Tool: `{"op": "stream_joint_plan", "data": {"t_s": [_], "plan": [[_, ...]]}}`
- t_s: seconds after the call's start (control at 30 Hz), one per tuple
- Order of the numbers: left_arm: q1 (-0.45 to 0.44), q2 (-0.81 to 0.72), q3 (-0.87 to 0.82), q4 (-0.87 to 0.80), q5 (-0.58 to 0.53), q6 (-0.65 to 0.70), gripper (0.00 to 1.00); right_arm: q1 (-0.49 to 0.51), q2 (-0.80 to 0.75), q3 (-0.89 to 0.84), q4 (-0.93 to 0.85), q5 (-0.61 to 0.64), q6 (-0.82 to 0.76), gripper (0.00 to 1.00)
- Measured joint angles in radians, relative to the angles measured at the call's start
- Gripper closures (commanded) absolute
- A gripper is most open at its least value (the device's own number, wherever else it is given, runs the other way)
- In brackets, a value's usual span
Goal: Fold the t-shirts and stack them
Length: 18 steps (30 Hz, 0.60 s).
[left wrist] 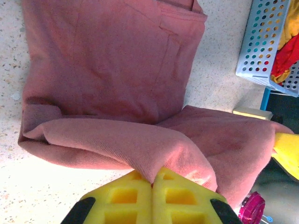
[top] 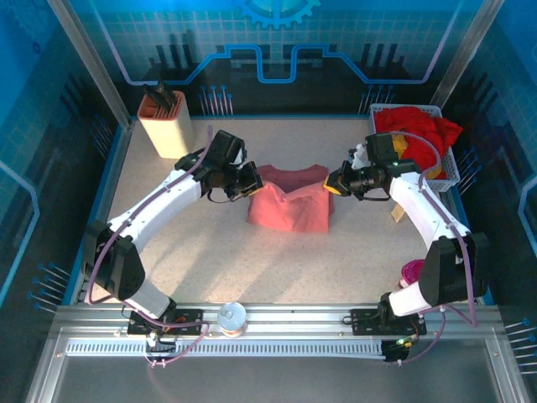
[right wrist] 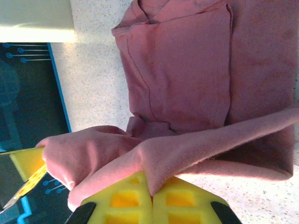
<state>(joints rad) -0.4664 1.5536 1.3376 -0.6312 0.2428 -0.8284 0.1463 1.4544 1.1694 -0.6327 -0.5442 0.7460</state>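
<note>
At the far left corner of the table [top: 252, 269] stands a beige upright block-shaped holder [top: 165, 126] with dark tools in it; we leave it alone.

Next to the right, the left hand [top: 250, 180] is closed on a raised fold of the large dusty salmon-pink cloth t-shirt [top: 289, 210]. In the left wrist view its yellow pads [left wrist: 124, 198] meet with cloth pinched between them. The t-shirt lies at the middle of the table, a little toward the far edge. It is partly folded: the main body lies flat and the held edge is lifted off it between the two hands. The right hand [top: 336, 182] is likewise clamped on the opposite end of that raised edge.

At the far right corner a white perforated plastic basket [top: 446, 172] holds a bright red t-shirt [top: 419, 128] and a yellow t-shirt [left wrist: 292, 18], bunched together.

We judge the cloth light, limp and not slippery: it sags between the grips and will not hold a crease unaided. We advise taking hold at hems or corners, pinching both layers, and drawing the span taut before laying it down.
</note>
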Motion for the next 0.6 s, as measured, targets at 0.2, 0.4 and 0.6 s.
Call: {"op": "stream_joint_plan", "data": {"t_s": [0.2,0.4,0.6], "plan": [[0.0,-0.105,-0.128,0.008,0.005,-0.011,1.0,0.004,-0.103,-0.108,0.02,-0.011,0.04,1.0],[0.0,-0.235,-0.229,0.015,0.016,-0.043,1.0,0.006,-0.209,-0.174,0.021,-0.01,0.071,1.0],[0.0,-0.241,-0.207,0.035,0.016,-0.055,1.0,0.006,-0.203,-0.175,0.061,-0.018,0.123,1.0]]}}
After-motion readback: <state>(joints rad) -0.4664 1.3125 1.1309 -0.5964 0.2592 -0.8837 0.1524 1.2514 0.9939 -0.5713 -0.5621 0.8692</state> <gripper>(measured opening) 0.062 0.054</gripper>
